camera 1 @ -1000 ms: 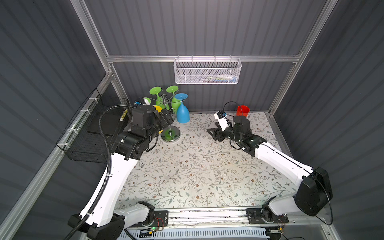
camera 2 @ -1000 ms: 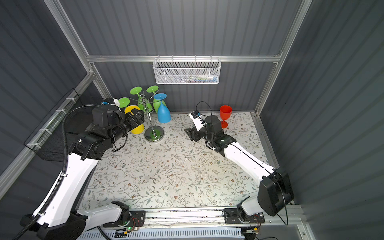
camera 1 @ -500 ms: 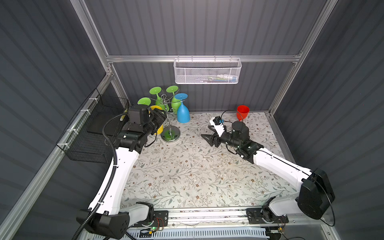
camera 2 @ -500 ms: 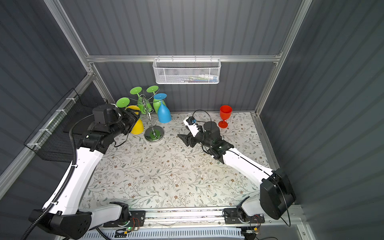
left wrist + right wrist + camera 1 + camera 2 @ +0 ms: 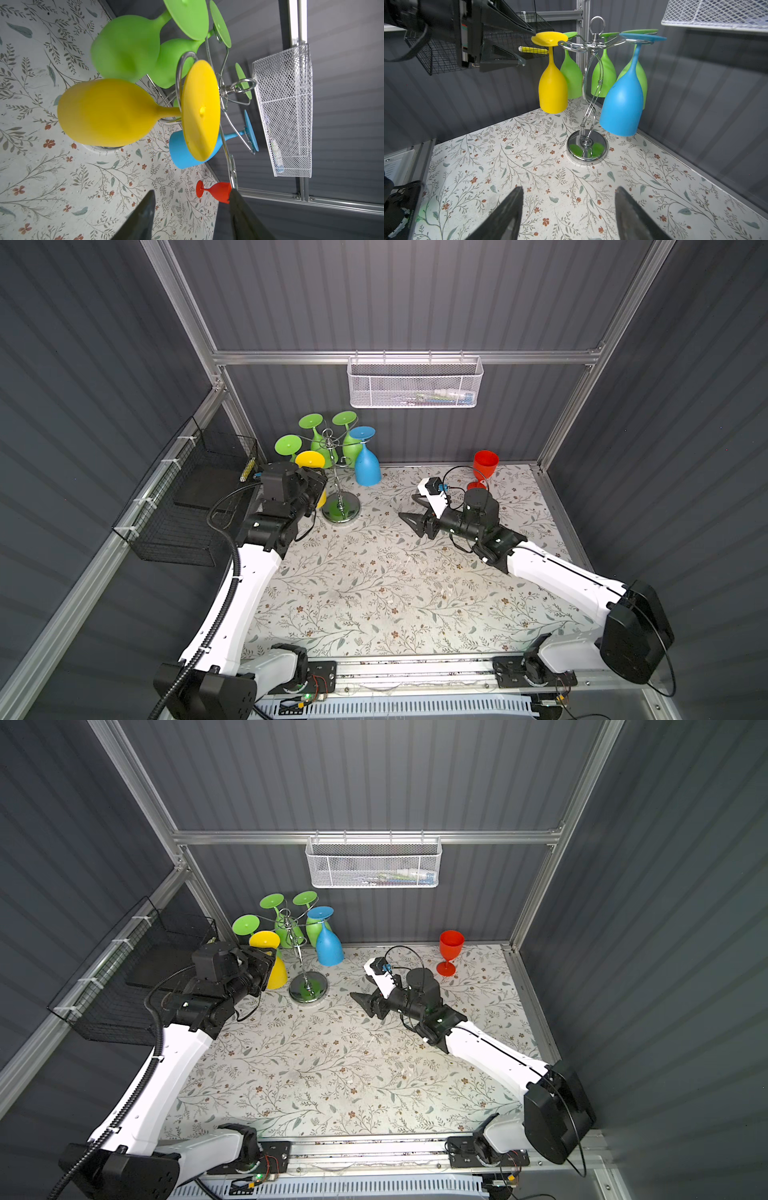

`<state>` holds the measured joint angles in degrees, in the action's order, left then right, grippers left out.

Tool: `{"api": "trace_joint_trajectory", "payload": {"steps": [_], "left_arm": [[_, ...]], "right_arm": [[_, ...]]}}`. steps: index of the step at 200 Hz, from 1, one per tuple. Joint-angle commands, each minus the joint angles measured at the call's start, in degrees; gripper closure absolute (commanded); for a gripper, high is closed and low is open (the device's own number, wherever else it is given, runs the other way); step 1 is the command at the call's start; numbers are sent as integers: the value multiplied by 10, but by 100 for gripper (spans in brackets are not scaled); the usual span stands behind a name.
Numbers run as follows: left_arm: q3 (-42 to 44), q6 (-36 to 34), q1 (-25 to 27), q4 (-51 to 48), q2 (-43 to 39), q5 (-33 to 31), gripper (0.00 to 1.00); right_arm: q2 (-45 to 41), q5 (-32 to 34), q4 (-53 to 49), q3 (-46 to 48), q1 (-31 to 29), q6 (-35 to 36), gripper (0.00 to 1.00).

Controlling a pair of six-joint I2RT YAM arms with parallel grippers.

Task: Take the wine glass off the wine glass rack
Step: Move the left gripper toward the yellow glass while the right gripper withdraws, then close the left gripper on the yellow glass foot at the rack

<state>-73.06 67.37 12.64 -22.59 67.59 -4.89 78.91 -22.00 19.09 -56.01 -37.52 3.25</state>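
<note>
The chrome wine glass rack stands at the back left. Hanging upside down from its arms are a yellow wine glass, a blue one and three green ones. My left gripper is open beside the yellow glass, one fingertip at the rim of its foot, nothing between the jaws. My right gripper is open and empty, high over the table, pointing at the rack.
A red wine glass stands upright on the table at the back right. A white mesh basket hangs on the back wall. A black wire basket hangs on the left wall, close behind my left arm.
My left gripper has shifted a little left, away from the rack's stem, to beside the yellow glass, and its jaws have narrowed. My right gripper has moved left toward the rack.
</note>
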Motion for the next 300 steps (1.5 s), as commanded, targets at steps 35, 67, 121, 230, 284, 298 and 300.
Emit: {"api": "trace_joint_trajectory", "payload": {"steps": [35, 67, 121, 230, 284, 298, 300], "left_arm": [[10, 35, -4, 73, 10, -7, 43], [6, 41, -5, 88, 26, -7, 44], [-7, 44, -6, 103, 43, -13, 47], [-4, 40, -7, 123, 32, -23, 64], [2, 36, -7, 128, 29, -26, 70], [2, 37, -7, 130, 29, -26, 73], [2, 37, -7, 130, 29, -26, 74]], "right_arm": [[-12, -13, 17, 8, -11, -4, 30], [-19, -13, 16, 11, -14, -1, 30], [-23, -10, 18, 16, -13, 2, 30], [-27, -10, 29, 22, -14, -2, 32], [-29, -10, 29, 22, -13, -3, 32], [-29, -11, 28, 22, -14, -3, 32], [-29, -11, 28, 22, -14, -3, 32]]}}
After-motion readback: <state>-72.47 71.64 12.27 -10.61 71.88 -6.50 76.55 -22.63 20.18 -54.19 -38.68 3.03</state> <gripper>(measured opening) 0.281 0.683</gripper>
